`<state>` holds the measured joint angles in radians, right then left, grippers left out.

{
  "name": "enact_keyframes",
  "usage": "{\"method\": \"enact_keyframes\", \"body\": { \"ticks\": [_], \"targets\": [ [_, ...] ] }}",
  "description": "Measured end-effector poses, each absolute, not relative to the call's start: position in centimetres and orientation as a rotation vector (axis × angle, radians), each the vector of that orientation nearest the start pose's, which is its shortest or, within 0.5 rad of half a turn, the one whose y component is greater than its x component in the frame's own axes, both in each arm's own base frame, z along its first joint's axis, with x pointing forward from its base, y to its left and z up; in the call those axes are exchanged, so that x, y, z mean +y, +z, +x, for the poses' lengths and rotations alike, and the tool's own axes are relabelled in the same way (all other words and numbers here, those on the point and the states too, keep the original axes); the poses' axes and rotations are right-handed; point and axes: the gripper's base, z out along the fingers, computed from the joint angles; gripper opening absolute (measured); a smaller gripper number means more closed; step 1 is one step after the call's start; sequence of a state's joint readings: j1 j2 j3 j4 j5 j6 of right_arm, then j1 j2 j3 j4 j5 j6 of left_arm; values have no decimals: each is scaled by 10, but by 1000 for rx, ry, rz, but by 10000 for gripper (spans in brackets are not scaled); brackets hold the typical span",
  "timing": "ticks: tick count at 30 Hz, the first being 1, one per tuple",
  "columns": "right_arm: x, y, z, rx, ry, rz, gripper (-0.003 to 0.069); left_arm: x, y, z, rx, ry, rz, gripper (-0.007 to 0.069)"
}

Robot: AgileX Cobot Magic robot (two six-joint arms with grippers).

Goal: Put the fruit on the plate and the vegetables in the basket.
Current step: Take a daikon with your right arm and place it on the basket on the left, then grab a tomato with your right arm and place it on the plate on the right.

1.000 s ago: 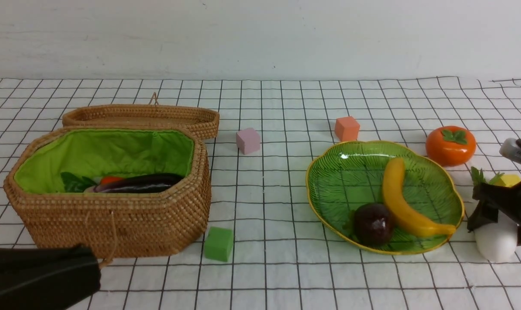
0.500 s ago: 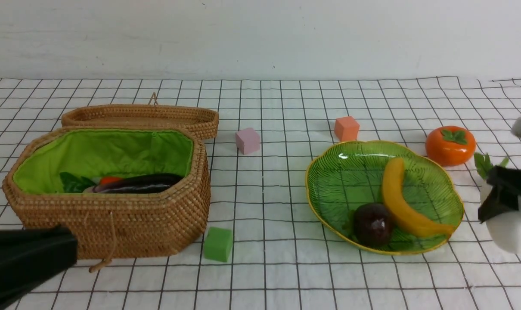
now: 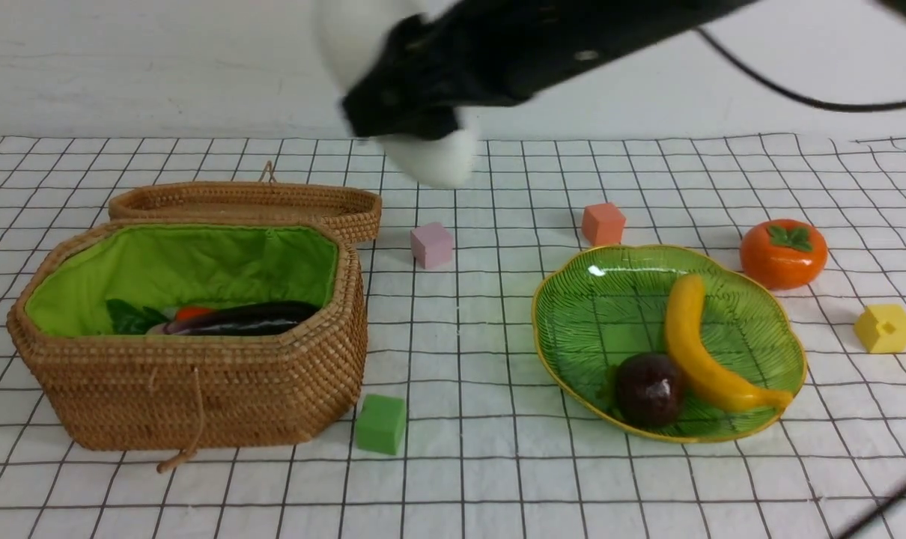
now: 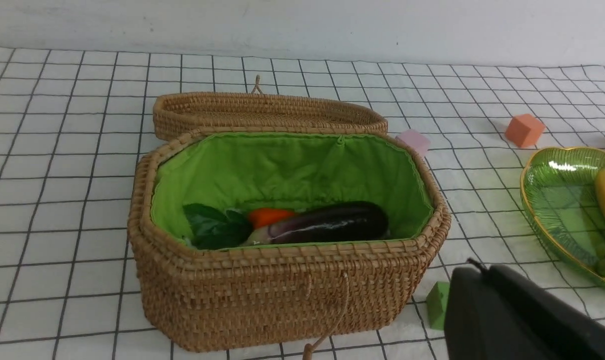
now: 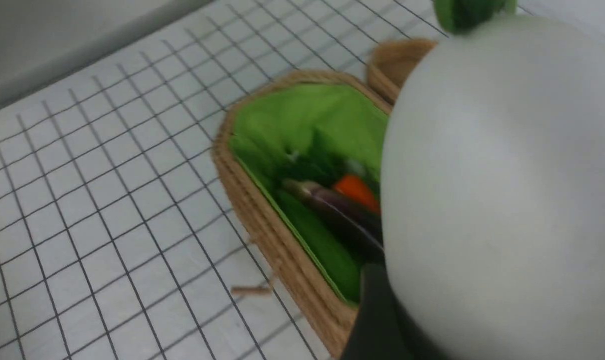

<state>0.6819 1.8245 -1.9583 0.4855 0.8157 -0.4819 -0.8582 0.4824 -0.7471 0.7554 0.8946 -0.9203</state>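
White radish (image 3: 438,161) blurred mid-air, pinched by right fingers (image 3: 400,105), left fingers (image 4: 507,315) cut off, grip unreadable

You work on a table (image 3: 498,464) covered by a white, black-gridded cloth. At left stands the basket (image 3: 198,397), with its lid (image 3: 243,201) just behind it. A pink cube (image 3: 431,244) and an orange cube (image 3: 603,223) lie toward the far side. A green cube (image 3: 380,424) lies near, beside the basket's right corner. At right sits the plate (image 3: 610,314), with the persimmon (image 3: 783,253) at its far right and a yellow cube (image 3: 884,328) further right.
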Motion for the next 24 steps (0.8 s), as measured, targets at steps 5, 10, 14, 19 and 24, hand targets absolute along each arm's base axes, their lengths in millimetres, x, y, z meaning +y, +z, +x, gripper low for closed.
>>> {"method": "enact_keyframes", "body": {
  "ticks": [5, 10, 14, 19, 24],
  "targets": [
    [354, 364, 339, 1856, 684, -1179, 498, -21, 365, 79, 1925, -336, 82, -6],
    [385, 321, 359, 1812, 634, -1280, 501, -25, 363, 78, 1943, -369, 114, -6],
    [394, 304, 362, 1819, 607, -1326, 628, -28, 365, 77, 1929, -402, 149, -6],
    [375, 330, 354, 1858, 530, -1366, 674, -34, 369, 76, 1882, -459, 201, -6],
    [312, 399, 334, 2028, 289, -1267, 554, -46, 377, 71, 1756, -534, 390, -6]
  ]
}}
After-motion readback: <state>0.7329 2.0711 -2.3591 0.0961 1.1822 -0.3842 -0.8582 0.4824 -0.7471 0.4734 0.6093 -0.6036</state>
